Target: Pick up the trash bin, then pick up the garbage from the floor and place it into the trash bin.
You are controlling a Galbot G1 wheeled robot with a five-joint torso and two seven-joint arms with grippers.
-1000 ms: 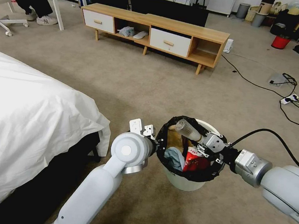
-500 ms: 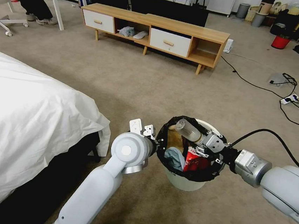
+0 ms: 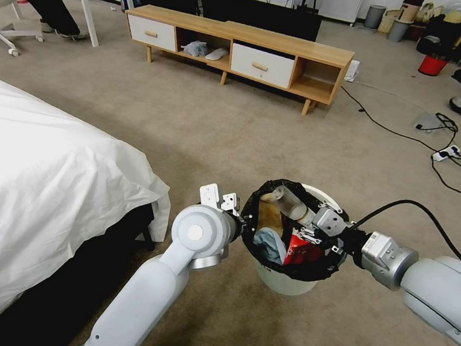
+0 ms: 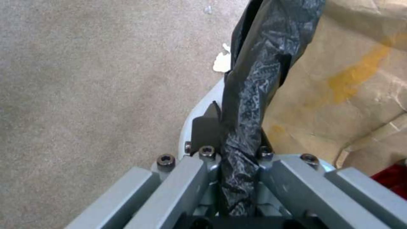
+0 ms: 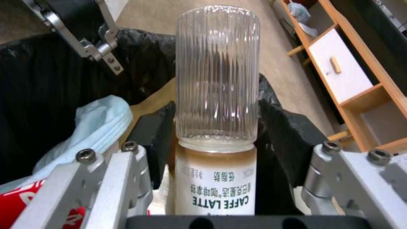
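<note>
The flat beige-brown short-pile carpet (image 3: 235,124) runs across the whole room, and a bed draped in a rumpled white sheet (image 3: 33,186) takes up the robot's left side. Out on the carpet ahead stands a long, low wooden cabinet with two white drawers (image 3: 237,48).

Close in front of the robot is the small round white plastic trash bin (image 3: 283,281), its crinkly black bag (image 3: 308,270) folded over the rim. Whether the bin is resting on the carpet or lifted clear of it I cannot tell.

The left gripper (image 4: 239,149) is at the bin's left edge, its jaws closed tight on the rim with the black liner bunched between them. Inside, just past that grip, lies a crumpled brown paper bag (image 4: 339,79) with a yellowish stain.

The right gripper (image 3: 305,215) reaches in over the bin's mouth from the right side. Its jaws are parted about the width of the ribbed clear plastic bottle with a white "CAFFE LATTE" label (image 5: 217,105), and their black pads (image 5: 279,140) no longer grip the bottle's two sides, so it is being let go above the opening, base pointing toward the bin's far rim.

Beneath the bottle sit a crumpled red-and-white carton (image 3: 299,249) and a pale blue face mask (image 5: 100,124).
</note>
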